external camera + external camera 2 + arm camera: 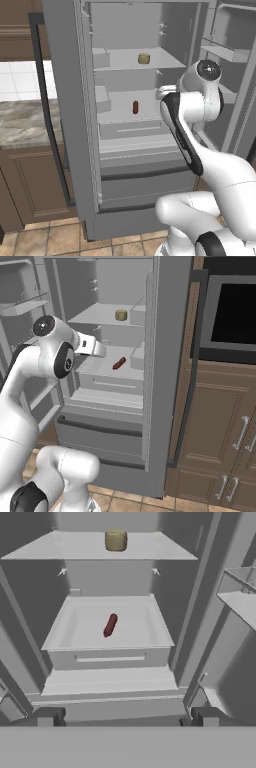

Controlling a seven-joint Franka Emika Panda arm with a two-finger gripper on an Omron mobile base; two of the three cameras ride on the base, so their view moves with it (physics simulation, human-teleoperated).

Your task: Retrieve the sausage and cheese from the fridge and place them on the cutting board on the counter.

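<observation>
Arm rises from the base, elbow bent high, forearm reaching level toward the open fridge (70, 125). The wrist ends just outside the fridge opening, at the height of the lower shelf, pointing inward. In the hand view the gripper (125, 718) shows two dark finger tips (47, 717) set wide apart at the bottom, nothing between them: claw released, grasping nothing.

Sausage (110, 625) lies flat on the lower shelf (75, 637), near the shelf's middle, its length running slantwise front to back. It touches nothing else. It sits well ahead of the finger tips, with the shelf's front lip and a drawer front (107, 658) between claw and sausage.

Cheese (115, 540) stands on the upper shelf (60, 549), close to the middle of that shelf, a little back from its front edge. It is directly above the sausage's level, one shelf higher, well apart from it.

Both fridge doors stand open. The left door (62, 60) shows its long dark handle (47, 110); the right door (235, 65) carries bins (222, 50) beside the arm's elbow. Door bins also project on the inner side of the left door (101, 57).

Left of the fridge, a stretch of marbled counter (25, 122) over dark wooden cabinets (30, 185). Right of the fridge, a dark oven window (235, 311) above cabinet doors with silver handles (243, 432). Tan floor tiles (45, 240) below.
</observation>
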